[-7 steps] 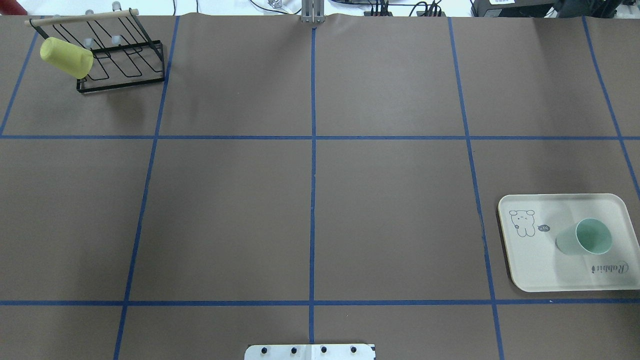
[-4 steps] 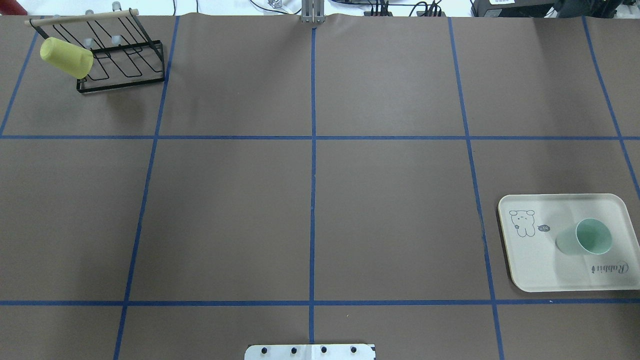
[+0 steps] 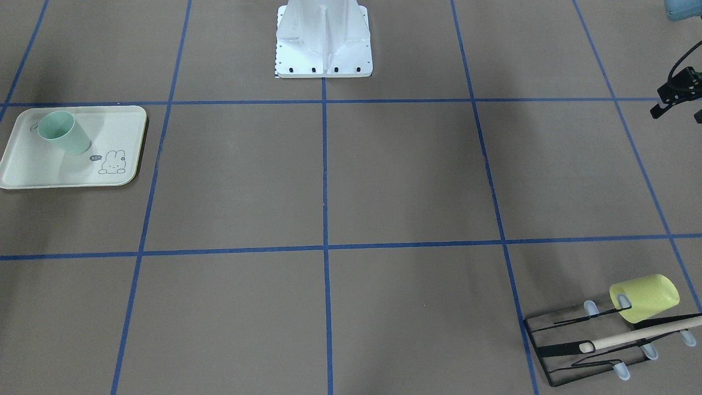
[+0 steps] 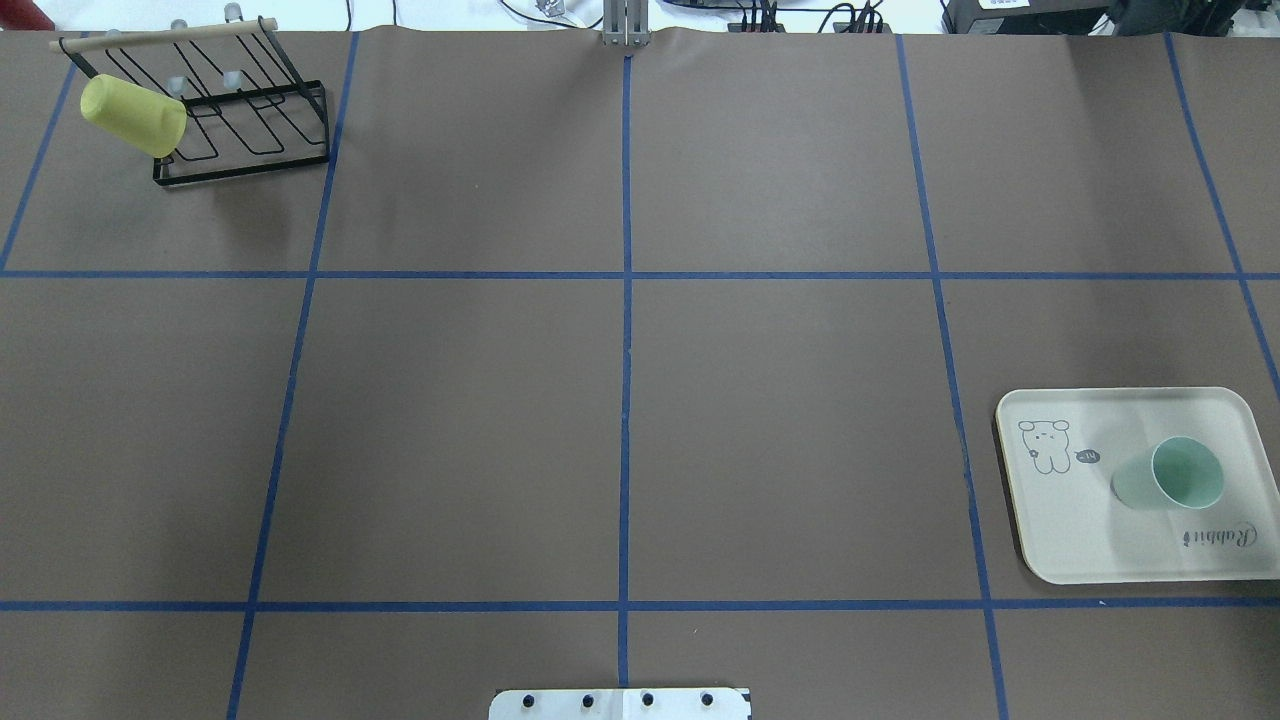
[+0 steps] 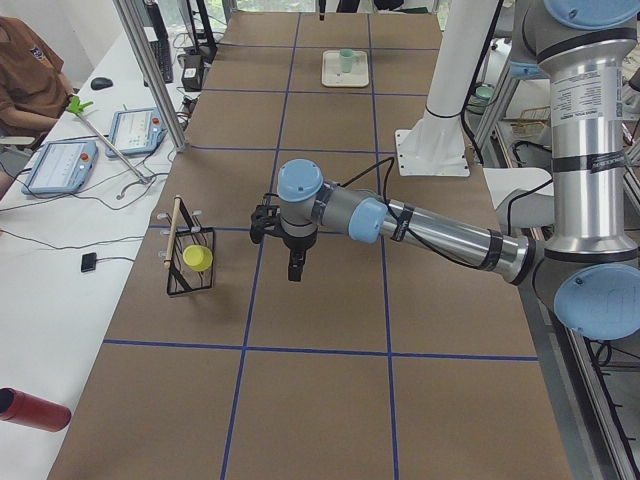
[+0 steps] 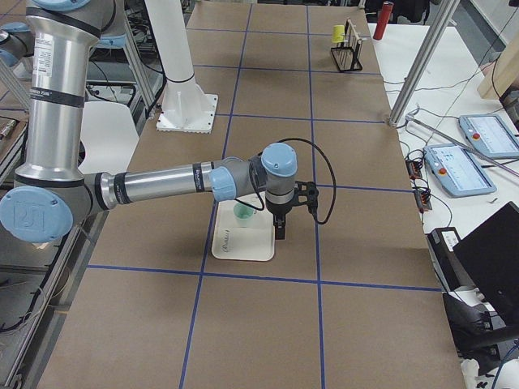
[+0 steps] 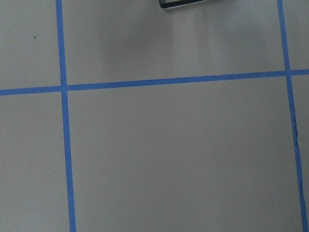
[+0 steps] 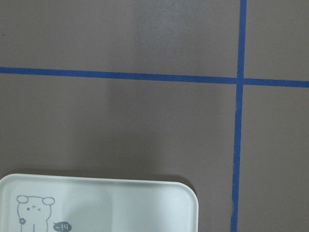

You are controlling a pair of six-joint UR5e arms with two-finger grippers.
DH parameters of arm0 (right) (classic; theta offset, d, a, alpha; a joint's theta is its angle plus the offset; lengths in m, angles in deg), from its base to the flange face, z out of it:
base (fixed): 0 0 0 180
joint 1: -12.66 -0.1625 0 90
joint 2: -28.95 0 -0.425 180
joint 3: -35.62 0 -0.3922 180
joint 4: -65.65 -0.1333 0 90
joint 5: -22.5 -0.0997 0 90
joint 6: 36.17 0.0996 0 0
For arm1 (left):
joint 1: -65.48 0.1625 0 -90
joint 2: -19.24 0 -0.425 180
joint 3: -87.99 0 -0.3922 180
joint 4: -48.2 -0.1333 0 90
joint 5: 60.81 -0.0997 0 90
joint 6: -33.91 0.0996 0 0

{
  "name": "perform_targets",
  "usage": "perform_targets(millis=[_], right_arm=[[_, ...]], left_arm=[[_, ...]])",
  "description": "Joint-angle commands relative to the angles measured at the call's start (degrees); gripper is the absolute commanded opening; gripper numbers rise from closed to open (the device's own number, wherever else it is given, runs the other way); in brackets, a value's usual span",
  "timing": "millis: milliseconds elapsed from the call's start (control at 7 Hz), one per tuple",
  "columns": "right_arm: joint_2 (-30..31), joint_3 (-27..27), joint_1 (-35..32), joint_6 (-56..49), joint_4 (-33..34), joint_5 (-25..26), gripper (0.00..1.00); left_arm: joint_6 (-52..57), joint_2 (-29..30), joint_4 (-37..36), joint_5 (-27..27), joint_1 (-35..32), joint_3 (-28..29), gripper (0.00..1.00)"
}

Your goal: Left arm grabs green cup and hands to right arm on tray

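The green cup (image 4: 1165,478) stands upright, mouth up, on the cream tray (image 4: 1060,520) at the table's right near side. It also shows in the front view (image 3: 63,133) on the tray (image 3: 33,170). No gripper touches it. In the right side view my right gripper (image 6: 280,227) hangs fingers-down just beside the cup (image 6: 243,214), over the tray's edge; it is open. In the left side view my left gripper (image 5: 297,268) hangs above the table, next to the rack; it is open. Both arms are outside the overhead view.
A pale yellow cup (image 4: 133,115) hangs on a black wire rack (image 4: 250,130) with a wooden bar at the far left corner. The robot's white base (image 3: 323,38) stands at the table's near middle. Blue tape lines cross the brown table. Tablets lie on side tables.
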Motion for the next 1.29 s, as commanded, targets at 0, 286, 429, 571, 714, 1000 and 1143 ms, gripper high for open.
perform_targets(millis=[0, 286, 429, 571, 714, 1000, 1143], right_arm=[[-0.4, -0.2, 0.0, -0.3, 0.0, 0.8, 1.00], [1.8, 0.4, 0.0, -0.3, -1.2, 2.5, 1.00], [2.1, 0.4, 0.0, -0.3, -1.2, 2.5, 1.00], [2.2, 0.3, -1.0, -0.4, -1.2, 2.1, 1.00], [2.1, -0.2, -1.4, -0.2, -0.9, 1.2, 1.00], [1.1, 0.1, -3.7, -0.3, -0.4, 1.1, 1.00], [1.1, 0.0, -4.0, -0.3, -0.5, 1.1, 1.00]], left_arm=[[0.0, 0.1, 0.0, -1.0, 0.1, 0.1, 1.00], [-0.1, 0.2, 0.0, -1.3, 0.1, -0.6, 1.00], [0.0, 0.1, 0.0, -1.4, 0.2, 0.3, 1.00], [0.0, 0.1, 0.0, -2.5, 0.2, 1.5, 1.00], [0.5, 0.0, 0.0, -2.6, 0.2, 3.0, 1.00], [0.8, 0.4, 0.1, -3.3, 0.4, 4.8, 1.00], [0.8, 0.9, 0.1, -3.2, 0.2, 6.3, 1.00]])
